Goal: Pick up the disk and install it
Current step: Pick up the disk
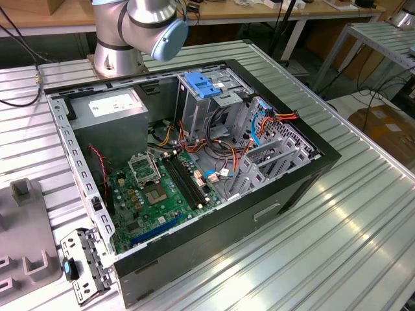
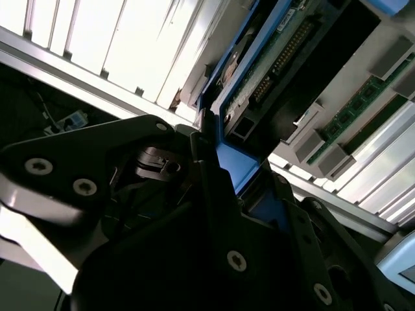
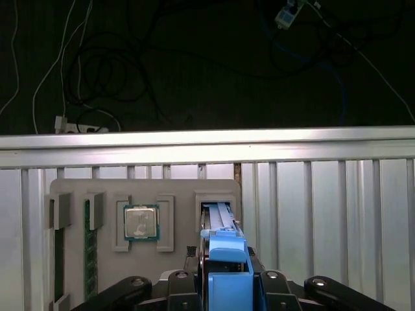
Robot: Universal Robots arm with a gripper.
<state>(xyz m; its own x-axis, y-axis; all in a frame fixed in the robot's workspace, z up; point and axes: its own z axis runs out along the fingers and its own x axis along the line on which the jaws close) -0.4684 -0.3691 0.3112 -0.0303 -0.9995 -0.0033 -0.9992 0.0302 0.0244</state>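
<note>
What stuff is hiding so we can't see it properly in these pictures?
- Disk: in the first wrist view it is edge-on, so its label face can't be seen. The end effector covers its lower part.
- Arm: in the exterior view the top edge cuts it off.
- Tray: in the exterior view the left edge cuts it off.

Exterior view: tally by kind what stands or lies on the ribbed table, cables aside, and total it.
open computer case: 1
grey tray: 1
loose metal bracket: 1
robot arm: 1
Total: 4
</note>
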